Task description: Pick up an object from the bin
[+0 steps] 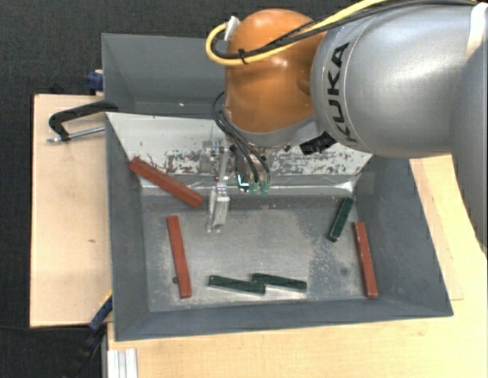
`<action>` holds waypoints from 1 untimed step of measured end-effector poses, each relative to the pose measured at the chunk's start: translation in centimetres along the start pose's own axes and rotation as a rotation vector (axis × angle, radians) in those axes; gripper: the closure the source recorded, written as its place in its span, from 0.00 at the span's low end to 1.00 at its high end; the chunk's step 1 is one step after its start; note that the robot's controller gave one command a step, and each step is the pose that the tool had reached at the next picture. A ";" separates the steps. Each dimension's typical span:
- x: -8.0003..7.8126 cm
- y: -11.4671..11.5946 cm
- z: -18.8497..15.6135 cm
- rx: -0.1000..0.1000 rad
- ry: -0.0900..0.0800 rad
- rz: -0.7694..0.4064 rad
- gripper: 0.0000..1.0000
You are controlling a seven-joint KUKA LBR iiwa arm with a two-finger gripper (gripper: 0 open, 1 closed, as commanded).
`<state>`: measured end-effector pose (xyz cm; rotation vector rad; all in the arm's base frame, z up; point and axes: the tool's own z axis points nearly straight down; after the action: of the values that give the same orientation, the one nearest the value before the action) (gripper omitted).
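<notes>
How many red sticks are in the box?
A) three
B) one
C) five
A: three red-brown sticks show. The back-left stick lies slanted, the left stick lies lengthwise, and the right stick is by the right wall. The other sticks are dark green.

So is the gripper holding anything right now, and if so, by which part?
Nothing looks held. The gripper hangs bare, close beside the lower end of the slanted red stick at the back left; whether they touch cannot be told.
</notes>
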<state>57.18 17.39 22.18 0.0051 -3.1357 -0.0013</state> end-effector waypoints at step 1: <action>-0.2 -0.1 -0.4 -0.001 -0.008 0.002 0.00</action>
<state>57.36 17.31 22.61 0.0016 -3.1436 -0.0033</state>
